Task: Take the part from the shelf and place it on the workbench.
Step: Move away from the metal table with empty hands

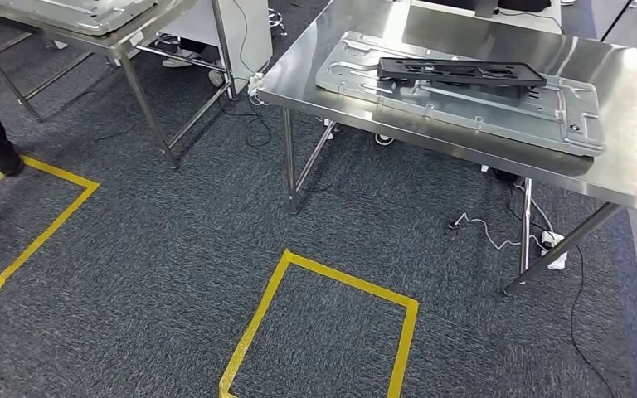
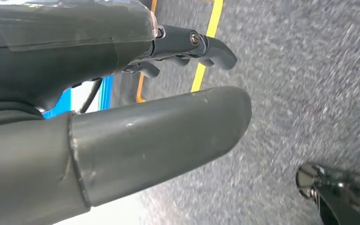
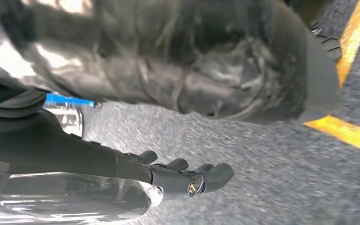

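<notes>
Both hands, left hand point(image 2: 159, 108) and right hand point(image 3: 168, 173), hang spread and holding nothing (over carpet), while the black part point(image 1: 461, 72) already lies on the worktop point(image 1: 630, 157), so placing looks done.

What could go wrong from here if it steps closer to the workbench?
1. Loose cables and a power strip lie on the carpet by the legs of the workbench; a step there could snag a foot.
2. A person's shoe stands at the left beside a taped square; turning that way risks contact.
</notes>
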Controlling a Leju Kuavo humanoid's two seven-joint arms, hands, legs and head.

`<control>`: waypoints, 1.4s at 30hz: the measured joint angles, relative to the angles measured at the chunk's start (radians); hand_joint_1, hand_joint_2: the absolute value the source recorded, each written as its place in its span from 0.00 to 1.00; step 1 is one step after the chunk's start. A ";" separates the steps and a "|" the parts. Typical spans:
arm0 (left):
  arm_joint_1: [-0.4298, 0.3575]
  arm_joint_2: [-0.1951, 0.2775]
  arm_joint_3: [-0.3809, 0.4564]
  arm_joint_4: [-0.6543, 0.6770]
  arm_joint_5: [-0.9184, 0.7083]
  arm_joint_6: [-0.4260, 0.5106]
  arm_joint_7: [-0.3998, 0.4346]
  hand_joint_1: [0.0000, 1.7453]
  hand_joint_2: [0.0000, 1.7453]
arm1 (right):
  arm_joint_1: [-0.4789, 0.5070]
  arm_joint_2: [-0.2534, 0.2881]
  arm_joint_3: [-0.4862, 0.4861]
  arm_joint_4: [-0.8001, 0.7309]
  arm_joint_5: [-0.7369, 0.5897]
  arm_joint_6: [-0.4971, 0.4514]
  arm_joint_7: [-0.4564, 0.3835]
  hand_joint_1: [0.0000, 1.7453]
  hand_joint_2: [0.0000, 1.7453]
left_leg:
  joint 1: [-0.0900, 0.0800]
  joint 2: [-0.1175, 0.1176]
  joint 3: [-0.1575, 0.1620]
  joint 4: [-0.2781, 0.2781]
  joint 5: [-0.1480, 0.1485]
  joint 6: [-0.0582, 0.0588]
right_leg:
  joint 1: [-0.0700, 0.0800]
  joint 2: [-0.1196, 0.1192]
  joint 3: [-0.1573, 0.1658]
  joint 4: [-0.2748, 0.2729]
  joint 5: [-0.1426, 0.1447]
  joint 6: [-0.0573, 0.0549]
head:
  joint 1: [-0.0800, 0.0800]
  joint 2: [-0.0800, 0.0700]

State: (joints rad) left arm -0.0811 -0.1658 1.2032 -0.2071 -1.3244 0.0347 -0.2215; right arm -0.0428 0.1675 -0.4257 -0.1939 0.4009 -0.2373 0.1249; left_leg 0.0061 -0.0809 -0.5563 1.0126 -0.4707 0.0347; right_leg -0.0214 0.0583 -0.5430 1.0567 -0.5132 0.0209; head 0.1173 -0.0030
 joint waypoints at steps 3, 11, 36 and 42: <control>-0.002 0.000 0.000 0.000 0.001 0.000 0.001 0.00 0.00 | -0.002 0.000 0.000 0.001 0.000 0.004 0.000 0.00 0.00 | 0.002 -0.029 -0.016 0.005 0.007 -0.021 | 0.002 0.005 0.009 -0.031 0.003 -0.011 | 0.000 0.000; -0.002 0.001 0.000 0.000 -0.001 0.002 0.008 0.00 0.00 | 0.001 -0.002 0.000 0.002 0.010 0.013 0.000 0.00 0.00 | 0.006 0.073 -0.138 0.278 -0.127 -0.051 | 0.009 -0.105 0.001 -0.037 0.012 -0.043 | 0.000 0.000; 0.002 -0.001 -0.003 0.000 -0.005 0.004 0.010 0.00 0.00 | -0.004 -0.006 0.000 0.002 0.024 0.016 -0.001 0.00 0.00 | 0.002 -0.012 -0.030 0.030 -0.012 -0.037 | 0.003 -0.035 0.010 -0.043 0.013 -0.032 | 0.000 0.000; 0.001 0.000 -0.006 0.000 -0.012 0.005 0.010 0.00 0.00 | 0.003 -0.006 0.000 0.002 0.030 0.021 0.000 0.00 0.00 | 0.009 0.074 -0.134 0.261 -0.109 -0.054 | 0.008 -0.118 0.009 -0.046 0.012 -0.043 | -0.001 0.000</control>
State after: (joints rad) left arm -0.0806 -0.1660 1.1975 -0.2071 -1.3367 0.0397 -0.2120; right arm -0.0399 0.1610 -0.4257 -0.1919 0.4313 -0.2167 0.1247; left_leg 0.0150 -0.0066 -0.6904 1.2738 -0.5793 -0.0190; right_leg -0.0133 -0.0600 -0.5339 1.0108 -0.5012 -0.0219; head 0.1162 -0.0029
